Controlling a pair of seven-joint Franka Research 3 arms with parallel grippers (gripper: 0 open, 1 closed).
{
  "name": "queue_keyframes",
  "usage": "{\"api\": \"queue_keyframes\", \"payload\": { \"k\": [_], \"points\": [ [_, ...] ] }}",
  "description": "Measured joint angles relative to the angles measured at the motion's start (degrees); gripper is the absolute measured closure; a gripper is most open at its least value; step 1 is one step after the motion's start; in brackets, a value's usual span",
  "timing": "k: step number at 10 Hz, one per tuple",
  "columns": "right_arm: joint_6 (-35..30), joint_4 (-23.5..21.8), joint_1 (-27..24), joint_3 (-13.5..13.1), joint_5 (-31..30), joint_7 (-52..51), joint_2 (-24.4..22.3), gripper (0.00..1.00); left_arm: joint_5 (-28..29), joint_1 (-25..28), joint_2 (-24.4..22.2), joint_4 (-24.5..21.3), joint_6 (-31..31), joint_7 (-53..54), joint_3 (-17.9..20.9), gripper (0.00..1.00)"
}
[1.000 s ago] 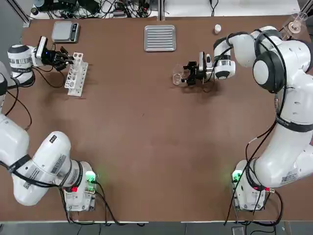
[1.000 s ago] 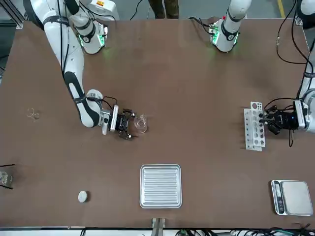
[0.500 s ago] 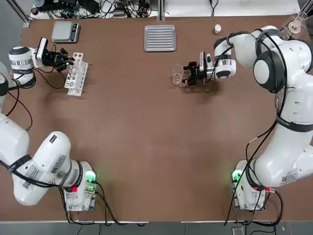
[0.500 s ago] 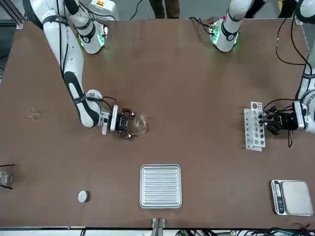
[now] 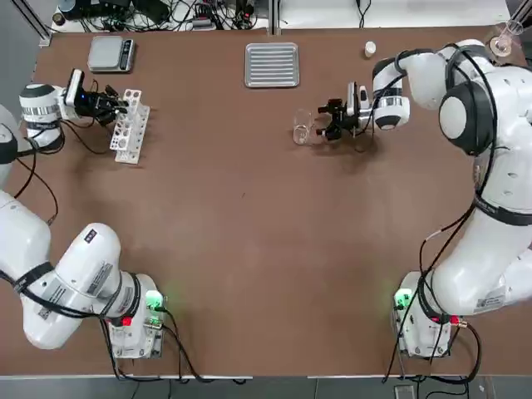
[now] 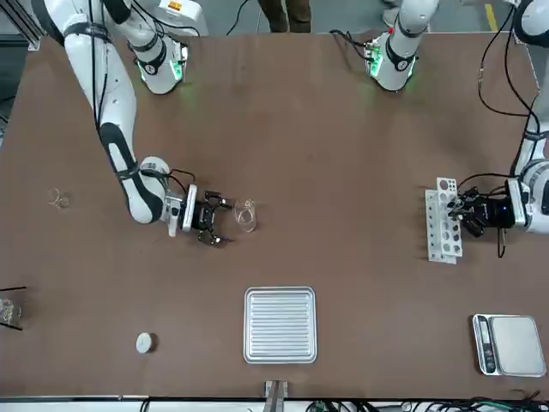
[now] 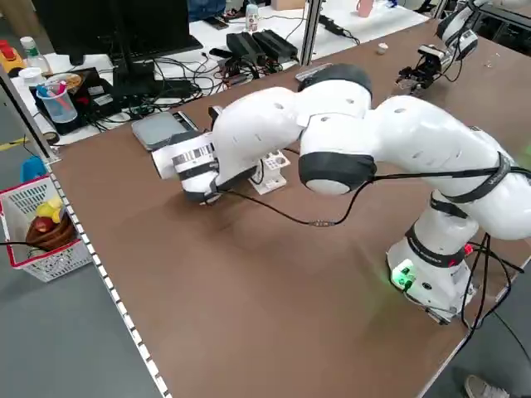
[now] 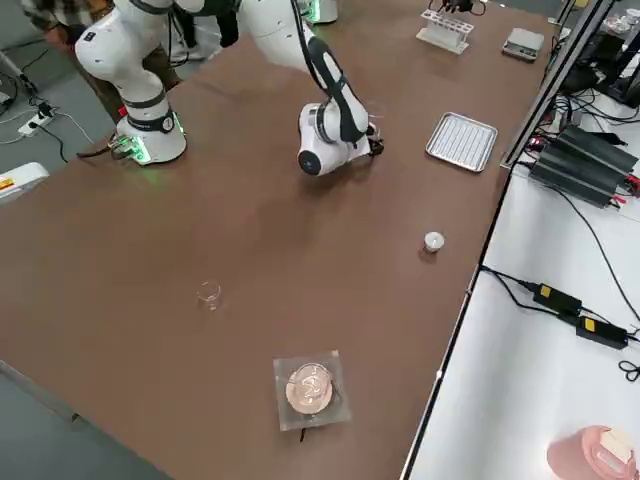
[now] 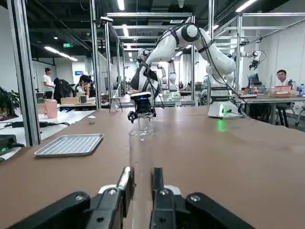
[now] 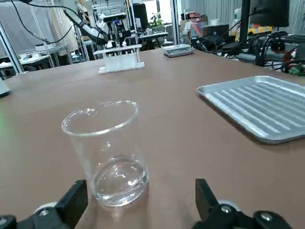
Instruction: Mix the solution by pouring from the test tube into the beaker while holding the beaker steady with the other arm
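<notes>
At upper centre of the top view, the right claw (image 5: 327,121) gapes beside the beaker (image 5: 301,131); the left claw (image 5: 119,105) is pinched together at the test tube rack (image 5: 129,126).

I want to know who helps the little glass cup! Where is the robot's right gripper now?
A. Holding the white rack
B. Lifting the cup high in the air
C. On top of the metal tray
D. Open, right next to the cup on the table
D. The right gripper has its fingers spread open beside the beaker, which stands upright on the table, already let go.
</notes>
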Motion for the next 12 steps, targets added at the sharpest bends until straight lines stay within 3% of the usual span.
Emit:
{"api": "queue_keyframes", "payload": {
  "k": [2,5,10,12],
  "points": [
    [-0.4,0.2,-2.8,0.0,-4.6,3.9,-2.3,0.00,0.0,-0.4,0.6,0.4,0.0,0.4,0.7,0.78],
    [1.5,4.0,-7.5,-0.1,-17.7,16.8,-5.9,0.00,0.0,-0.9,0.7,0.5,0.0,0.9,1.1,0.78],
    [9.8,16.7,-9.6,0.1,-39.8,42.4,-6.3,0.00,-0.7,-1.1,-0.4,2.1,0.0,0.9,1.0,0.03],
    [12.4,19.5,-9.6,0.5,-45.9,50.6,-6.2,0.00,-0.7,-0.8,-4.0,2.6,-0.1,-0.1,1.0,0.00]
  ]
}}
